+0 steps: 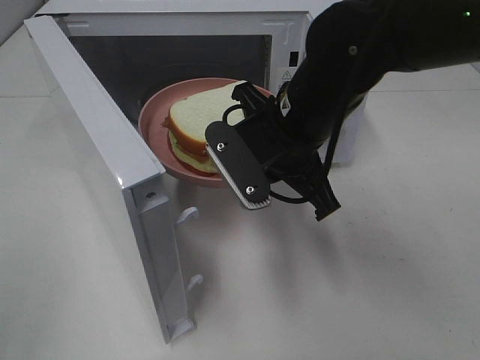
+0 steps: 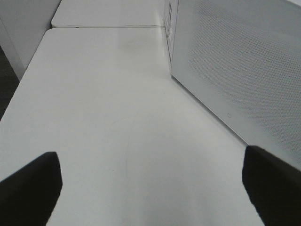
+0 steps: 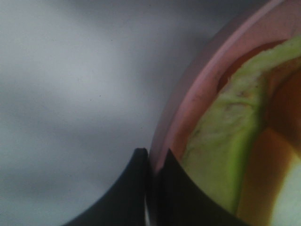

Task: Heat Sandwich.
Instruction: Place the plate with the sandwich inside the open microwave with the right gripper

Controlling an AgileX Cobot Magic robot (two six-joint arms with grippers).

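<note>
The bench (image 1: 352,285) is plain matt white and spreads across the near and right of the scene. A white microwave (image 1: 289,41) stands directly on it at the far side. Its door (image 1: 97,142) is swung wide open toward the near left, lower edge just above the surface. In the left wrist view the white top runs alongside the door's meshed outer face, and a seam (image 2: 108,27) crosses it farther off.

right arm (image 1: 360,67): bulky matte-black rounded shell | finger plate (image 1: 236,166): flat black bar, two silver screws (image 1: 221,146) on it, pale ribbed pad (image 1: 256,202) at its tip | cable (image 1: 289,199): thin black loop just beside finger plate | green light (image 1: 459,13): tiny, well apart from finger plate | left gripper (image 2: 150,188) fingertips (image 2: 29,188): black, blunt
</note>
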